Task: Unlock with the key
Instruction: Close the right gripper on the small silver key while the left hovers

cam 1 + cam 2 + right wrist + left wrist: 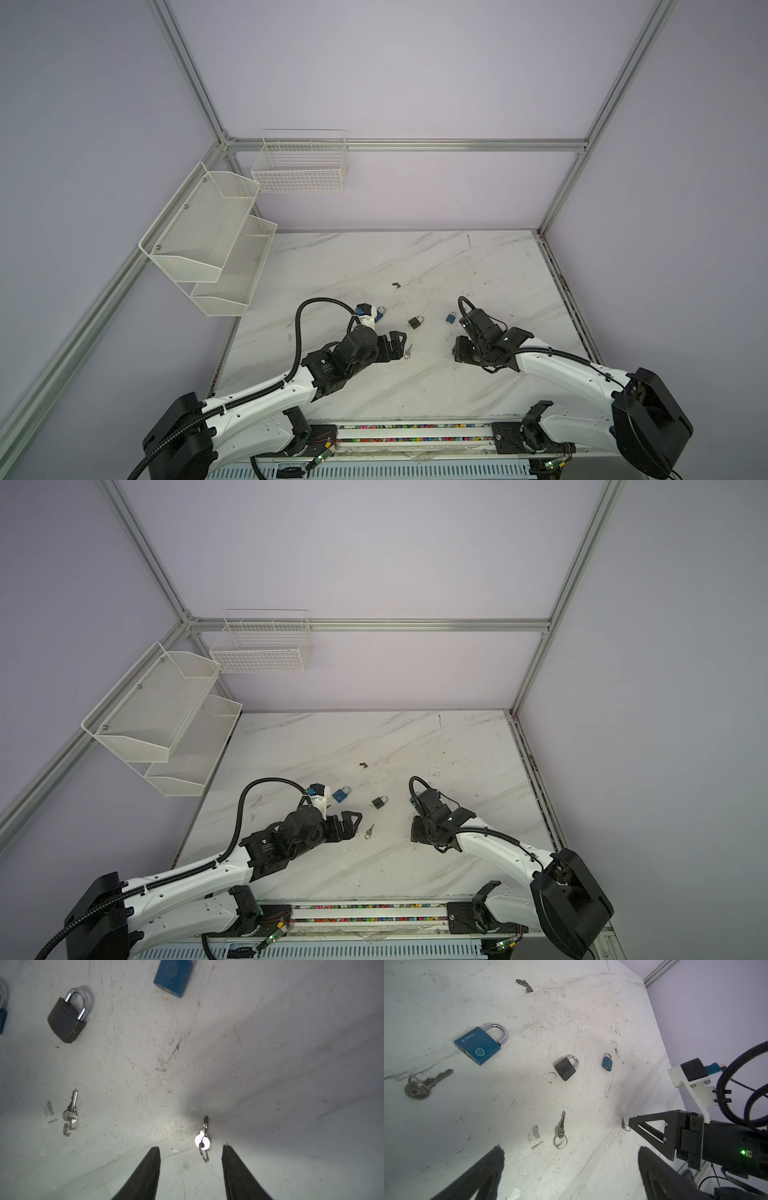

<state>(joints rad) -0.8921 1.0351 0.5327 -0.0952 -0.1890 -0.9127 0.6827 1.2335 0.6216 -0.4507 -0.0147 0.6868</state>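
Note:
Three padlocks lie on the marble table: a large blue one (478,1044), a black one (565,1068) (66,1018) and a small blue one (607,1062) (173,976). A large key (423,1086) lies near the large blue padlock. A medium key on a ring (560,1132) (408,352) rests just beyond my left gripper (570,1148), which is wide open and empty. A small key on a ring (203,1138) lies between the fingertips of my right gripper (190,1146), whose jaws stand partly apart and touch nothing.
Two white mesh shelves (208,232) and a wire basket (299,166) hang on the walls at the back left. A dark chipped spot (396,284) marks the table behind the padlocks. Aluminium frame rails run along the table's right edge (569,299).

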